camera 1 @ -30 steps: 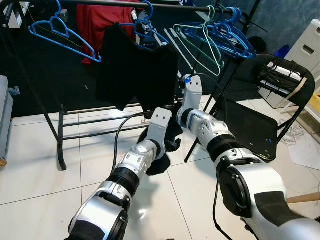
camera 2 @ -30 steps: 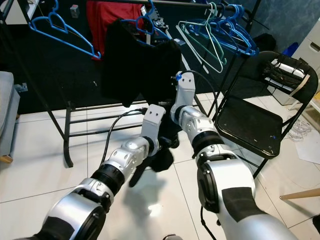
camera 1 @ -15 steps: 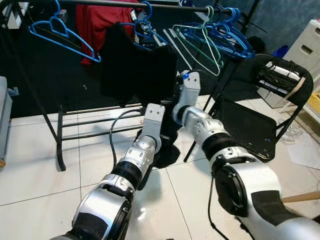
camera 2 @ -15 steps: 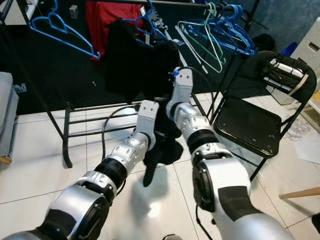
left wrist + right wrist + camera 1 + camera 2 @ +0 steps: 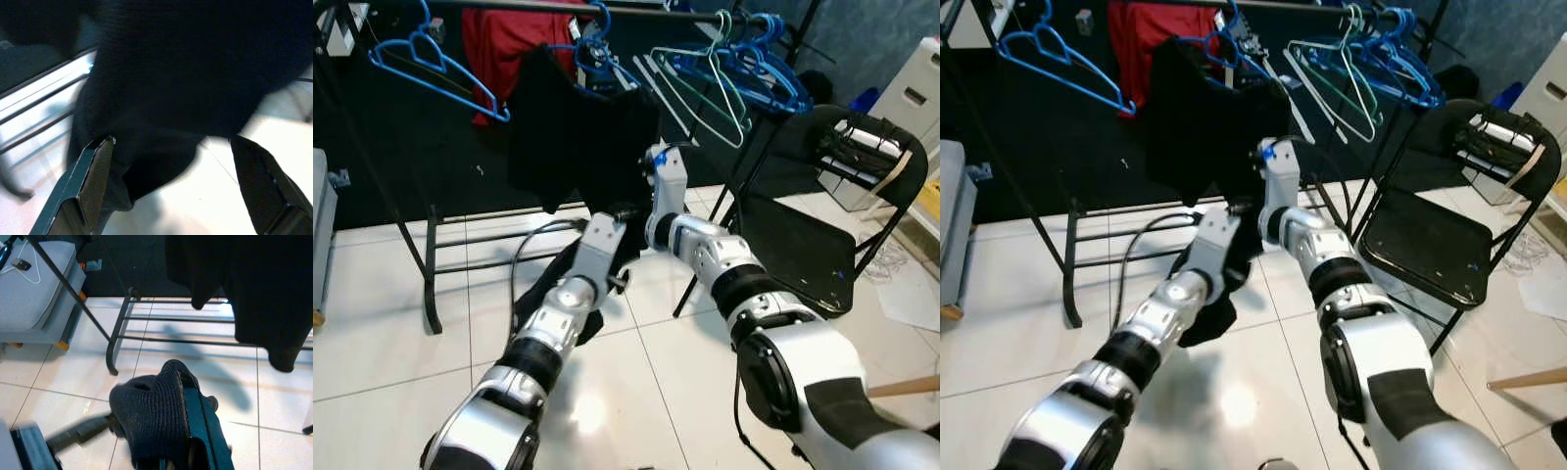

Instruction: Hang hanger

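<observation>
While our right gripper [image 5: 190,450] is pinching the dark cloth [image 5: 151,416], our left gripper [image 5: 171,181], fingers spread, is swinging left beneath it, below the far rail [image 5: 558,6], where the black garment's hanger [image 5: 597,54] is already hooked.

Folding chair and drawers on white tiles
A black folding chair [image 5: 803,245] stands right; white drawers [image 5: 911,108] sit far right, a grey cushioned seat [image 5: 34,298] left.
</observation>
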Tool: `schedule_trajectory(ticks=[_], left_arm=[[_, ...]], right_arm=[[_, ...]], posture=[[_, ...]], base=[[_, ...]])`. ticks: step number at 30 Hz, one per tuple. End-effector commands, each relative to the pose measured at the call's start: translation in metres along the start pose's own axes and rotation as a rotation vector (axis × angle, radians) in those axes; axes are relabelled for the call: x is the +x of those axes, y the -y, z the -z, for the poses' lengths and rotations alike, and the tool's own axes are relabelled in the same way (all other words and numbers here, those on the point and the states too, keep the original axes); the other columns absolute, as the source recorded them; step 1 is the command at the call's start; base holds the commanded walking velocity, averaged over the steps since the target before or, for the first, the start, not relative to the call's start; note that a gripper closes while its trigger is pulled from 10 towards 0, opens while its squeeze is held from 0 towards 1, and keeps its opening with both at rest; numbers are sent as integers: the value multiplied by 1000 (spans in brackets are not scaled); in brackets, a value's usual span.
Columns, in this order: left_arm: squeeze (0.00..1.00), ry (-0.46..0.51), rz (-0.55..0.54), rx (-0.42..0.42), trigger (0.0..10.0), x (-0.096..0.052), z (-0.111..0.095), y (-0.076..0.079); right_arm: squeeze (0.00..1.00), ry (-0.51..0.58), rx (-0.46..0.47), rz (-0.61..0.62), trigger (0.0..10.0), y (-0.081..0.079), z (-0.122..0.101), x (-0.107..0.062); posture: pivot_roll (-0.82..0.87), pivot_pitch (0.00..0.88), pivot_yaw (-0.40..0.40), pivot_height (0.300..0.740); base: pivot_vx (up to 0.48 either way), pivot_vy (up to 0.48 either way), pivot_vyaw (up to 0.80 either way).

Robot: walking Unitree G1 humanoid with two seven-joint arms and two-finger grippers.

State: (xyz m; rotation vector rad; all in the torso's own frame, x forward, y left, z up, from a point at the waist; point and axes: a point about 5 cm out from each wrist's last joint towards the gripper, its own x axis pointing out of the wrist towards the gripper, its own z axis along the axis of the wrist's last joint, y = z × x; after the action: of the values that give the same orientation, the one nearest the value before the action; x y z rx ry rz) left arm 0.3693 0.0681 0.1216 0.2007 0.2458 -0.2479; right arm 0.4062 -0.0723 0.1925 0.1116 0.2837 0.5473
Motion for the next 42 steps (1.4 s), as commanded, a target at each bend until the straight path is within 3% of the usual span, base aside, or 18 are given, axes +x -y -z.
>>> schedule_trajectory(ticks=[1, 7, 15, 24, 34, 42], left_arm=[[0, 0, -31, -53, 10000, -2, -1, 4], [0, 5, -95, -49, 10000, -3, 0, 2], [0, -9, -127, -34, 10000, -6, 4, 2], [0, -64, -274, -5, 10000, -2, 15, -17], [0, -30, -416, -100, 10000, -5, 7, -47], [0, -17, -488, -114, 10000, -7, 3, -64]], right_arm=[[0, 29, 18, -15, 0, -7, -7, 1], [0, 11, -17, -80, 0, -22, -6, 5], [0, 4, -23, -118, 0, -27, -7, 4], [0, 3, -20, -158, 0, -37, -15, 0], [0, -101, -111, -235, 0, -35, 0, -13], [0, -158, -166, -269, 0, -35, 10, -21]], posture=[[-146, 153, -157, 740], [-149, 152, -157, 740], [-152, 147, -163, 740], [-163, 157, -165, 740], [-164, 164, -168, 740], [-172, 164, -162, 740]], base=[[0, 0, 0], [0, 0, 0], [0, 0, 0], [0, 0, 0], [0, 0, 0], [0, 0, 0]])
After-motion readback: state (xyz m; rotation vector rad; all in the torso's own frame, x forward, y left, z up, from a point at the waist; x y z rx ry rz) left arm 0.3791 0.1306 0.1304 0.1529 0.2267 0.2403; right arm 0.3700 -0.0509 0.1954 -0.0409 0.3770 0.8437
